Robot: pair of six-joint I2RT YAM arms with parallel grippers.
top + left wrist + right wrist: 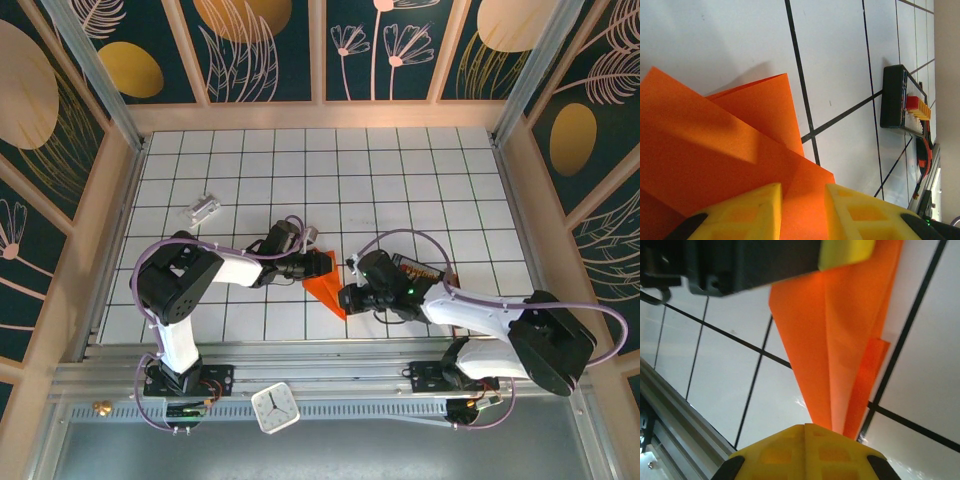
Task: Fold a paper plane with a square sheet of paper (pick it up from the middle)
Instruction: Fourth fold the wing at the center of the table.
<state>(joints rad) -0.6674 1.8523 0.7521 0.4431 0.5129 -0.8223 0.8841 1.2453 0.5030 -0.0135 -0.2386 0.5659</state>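
My folded orange paper plane [326, 287] lies on the white grid table [400, 170], a bit toward 6 o'clock from the middle, and a black tray [892, 97] sits near it at 3 o'clock. My left claw [803, 212] is at the plane's 11 o'clock end with its yellow fingers a little way apart and orange paper showing in the gap, but I cannot tell if they squeeze it. My right claw [805, 440] is at the plane's 5 o'clock end, with its two fingers pressed tight together, touching the pointy tip.
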